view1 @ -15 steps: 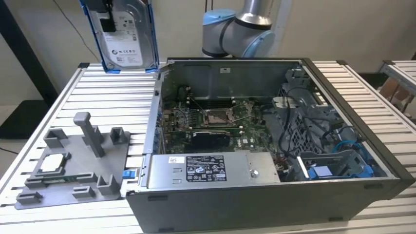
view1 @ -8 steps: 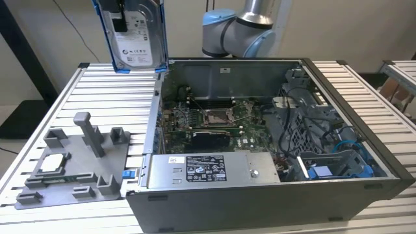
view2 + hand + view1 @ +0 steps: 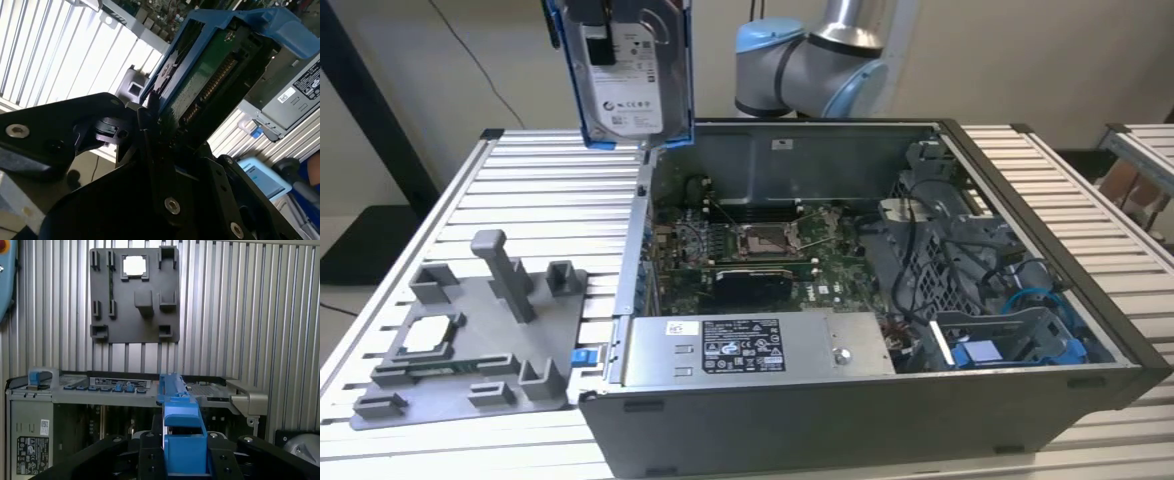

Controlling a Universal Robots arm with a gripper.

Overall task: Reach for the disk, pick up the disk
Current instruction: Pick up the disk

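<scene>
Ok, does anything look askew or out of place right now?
Nothing stands out. The disk hangs roughly upright, clamped in the hand, above the open computer case. The processor chip lies flat in its grey fixture plate.

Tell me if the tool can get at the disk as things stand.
Yes, it looks so: the tool is clamped on the disk, holding it upright in the air, clear of the open computer case.
</scene>
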